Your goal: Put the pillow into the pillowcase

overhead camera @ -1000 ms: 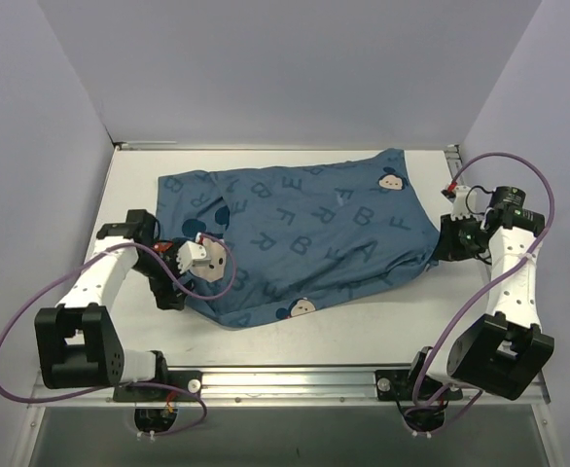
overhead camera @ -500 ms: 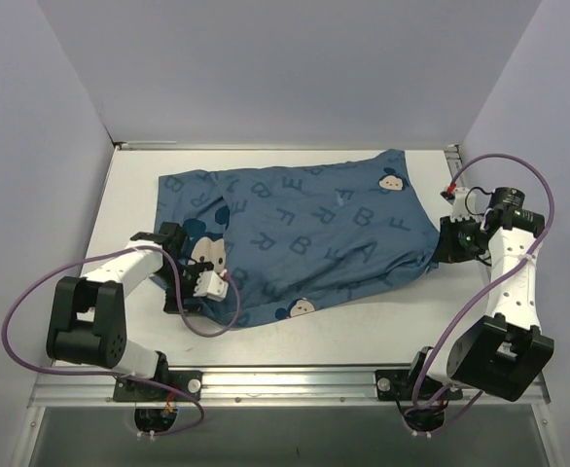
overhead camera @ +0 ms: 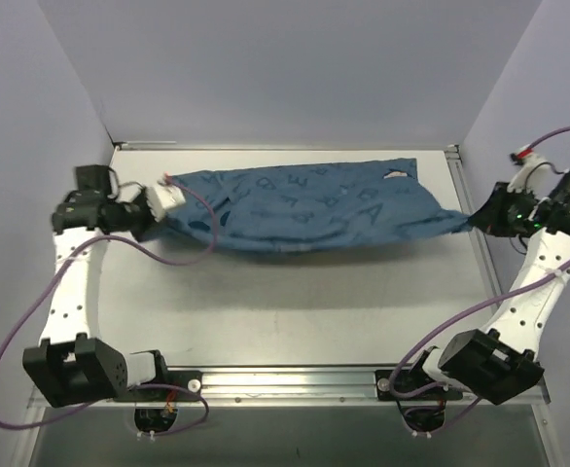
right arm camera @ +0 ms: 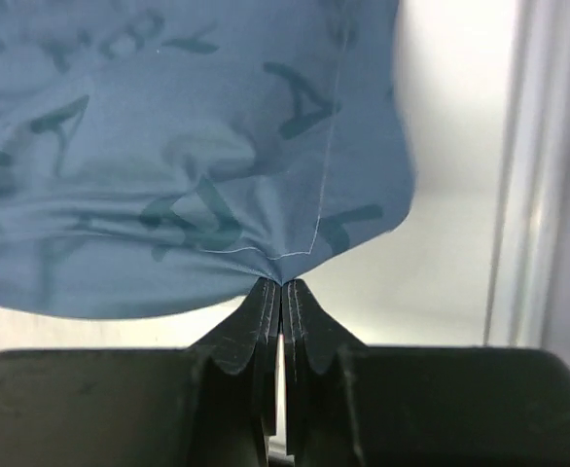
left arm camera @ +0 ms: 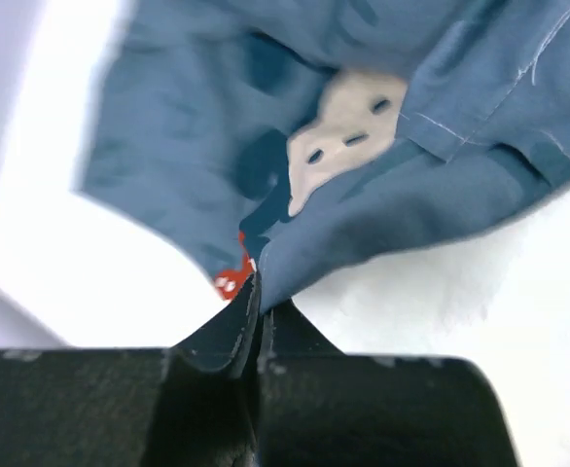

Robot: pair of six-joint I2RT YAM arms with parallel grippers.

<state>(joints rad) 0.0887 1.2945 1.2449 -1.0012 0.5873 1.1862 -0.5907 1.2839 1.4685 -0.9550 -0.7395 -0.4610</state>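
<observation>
Left gripper (left arm camera: 258, 292): jaws pressed together on a pinched fold at the pillowcase (overhead camera: 304, 204) edge, just beside a red polka-dot bow (left arm camera: 229, 282) and a pale mouse face (left arm camera: 341, 141). Right gripper (right arm camera: 280, 287): jaws likewise clamped on a corner of the blue cloth, where a stitched seam (right arm camera: 322, 165) runs down to my fingertips. Between my two grips the pillowcase spans the far half of the table (overhead camera: 266, 321), sagging mid-span, shadow beneath. Whether the pillow is inside, I cannot tell.
</observation>
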